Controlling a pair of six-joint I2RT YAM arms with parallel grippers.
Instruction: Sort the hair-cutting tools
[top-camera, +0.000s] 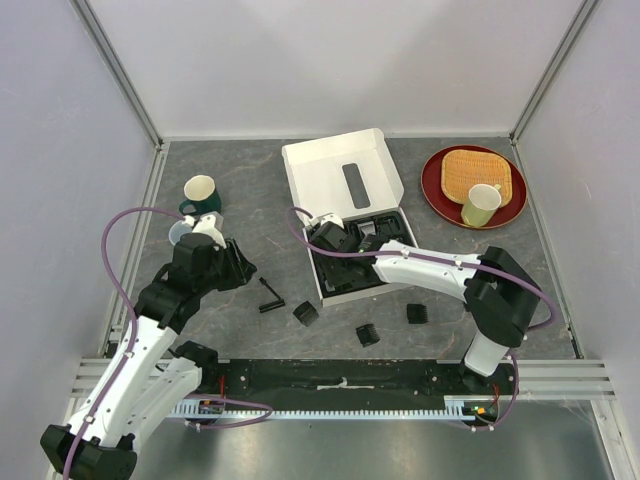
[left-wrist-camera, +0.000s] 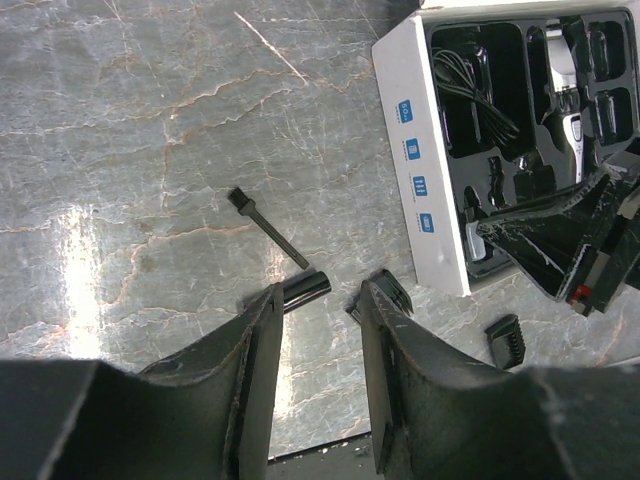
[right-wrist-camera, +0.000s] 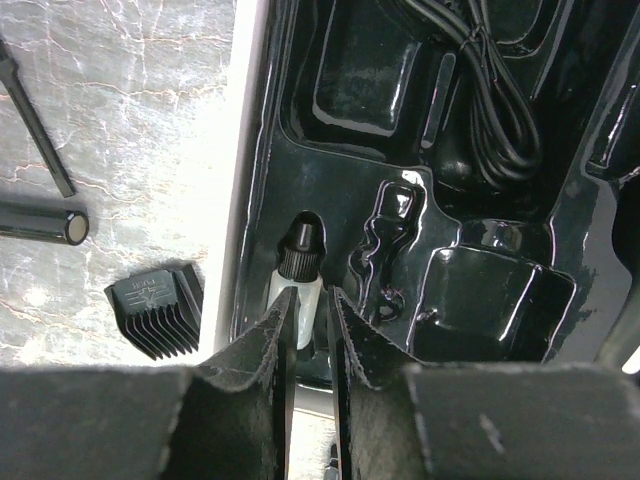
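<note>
The right end effector (right-wrist-camera: 310, 300) reaches into the black tray (right-wrist-camera: 480, 290) of the white box (top-camera: 335, 175), its fingers (right-wrist-camera: 272, 345) drawn close together just above the pale body of a small bottle (right-wrist-camera: 299, 262) with a black cap, which lies in a narrow pocket by the tray's left wall. A coiled cord (right-wrist-camera: 500, 100) lies in a deeper pocket farther back, and the left wrist view shows the clipper (left-wrist-camera: 570, 110) with its silver head lying in the tray beside the cord. The left end effector (left-wrist-camera: 322, 297) hovers over the grey surface (top-camera: 250, 180) to the left of the box, its fingers (left-wrist-camera: 255, 370) apart with nothing between them. Just past its fingertips lie a short black tube (left-wrist-camera: 305, 290) and a thin brush (left-wrist-camera: 270, 228), the two nearly touching end to end. On the surface in front of the box sit a comb guard (top-camera: 306, 313), a second comb guard (top-camera: 368, 335) and a third comb guard (top-camera: 417, 313), each apart from the others. A green cup (top-camera: 200, 193) stands at the far left, and a red plate (top-camera: 432, 185) sits at the far right.
</note>
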